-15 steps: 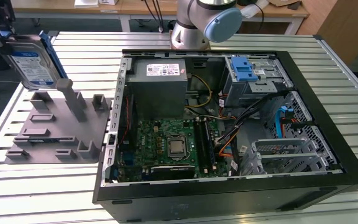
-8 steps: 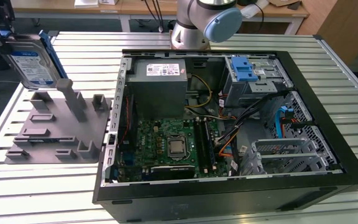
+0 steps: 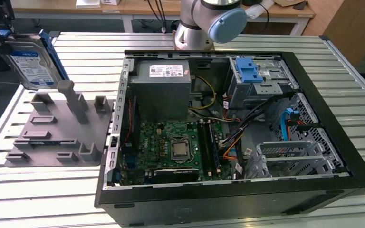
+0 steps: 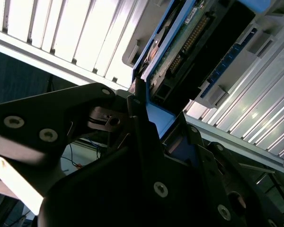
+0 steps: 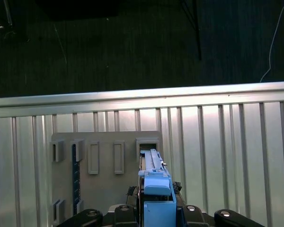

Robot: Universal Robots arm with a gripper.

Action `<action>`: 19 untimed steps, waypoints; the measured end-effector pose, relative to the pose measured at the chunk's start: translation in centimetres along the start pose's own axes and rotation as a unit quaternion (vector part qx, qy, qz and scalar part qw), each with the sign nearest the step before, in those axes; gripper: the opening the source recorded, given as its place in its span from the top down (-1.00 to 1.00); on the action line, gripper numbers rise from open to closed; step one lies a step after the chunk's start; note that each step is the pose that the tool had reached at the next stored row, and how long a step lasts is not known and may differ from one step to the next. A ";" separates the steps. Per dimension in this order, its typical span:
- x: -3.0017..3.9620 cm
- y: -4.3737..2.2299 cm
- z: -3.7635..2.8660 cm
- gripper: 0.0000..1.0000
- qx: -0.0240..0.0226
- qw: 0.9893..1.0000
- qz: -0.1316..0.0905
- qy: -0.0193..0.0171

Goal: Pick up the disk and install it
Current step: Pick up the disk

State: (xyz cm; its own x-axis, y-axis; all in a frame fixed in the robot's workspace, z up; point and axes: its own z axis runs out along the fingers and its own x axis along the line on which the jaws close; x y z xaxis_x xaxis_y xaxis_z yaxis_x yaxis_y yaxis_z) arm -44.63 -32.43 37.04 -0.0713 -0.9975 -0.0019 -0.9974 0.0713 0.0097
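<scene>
The disk (image 3: 33, 61) is a silver drive with a white-and-blue label and a blue carrier frame. It hangs upright at the exterior view's far left, just above the grey holder stand (image 3: 55, 128). My gripper (image 3: 0, 42) is shut on its upper edge. In the second wrist view the black fingers (image 4: 137, 118) clamp the blue frame, and the disk's circuit-board underside (image 4: 189, 42) shows beyond them. The first wrist view looks down along the disk's blue edge (image 5: 156, 194) onto the stand's slots (image 5: 104, 158).
The open black computer case (image 3: 334, 118) lies to the exterior view's right of the stand on the slatted metal table (image 3: 36, 194). Inside are a grey power supply (image 3: 163, 90), a motherboard (image 3: 173, 147), and a drive bay with a blue latch (image 3: 249, 71). The arm's base (image 3: 201, 23) stands behind the case.
</scene>
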 end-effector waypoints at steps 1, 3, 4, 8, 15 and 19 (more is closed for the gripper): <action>0.00 0.00 -0.02 0.27 0.000 1.000 0.000 0.000; 0.00 0.00 -0.05 0.27 0.000 1.000 0.000 0.000; 0.00 0.00 -0.07 0.27 0.000 1.000 0.000 0.000; 0.00 0.00 -0.18 0.27 0.000 1.000 0.000 0.000; 0.00 0.00 -0.40 0.27 0.000 1.000 0.000 0.000; 0.00 0.00 -0.51 0.27 0.000 1.000 0.000 0.000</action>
State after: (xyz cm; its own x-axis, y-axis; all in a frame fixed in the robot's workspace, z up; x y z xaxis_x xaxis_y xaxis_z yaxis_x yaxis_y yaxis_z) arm -44.63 -32.43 37.54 -0.0713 -0.9975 -0.0019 -0.9974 0.0713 0.0097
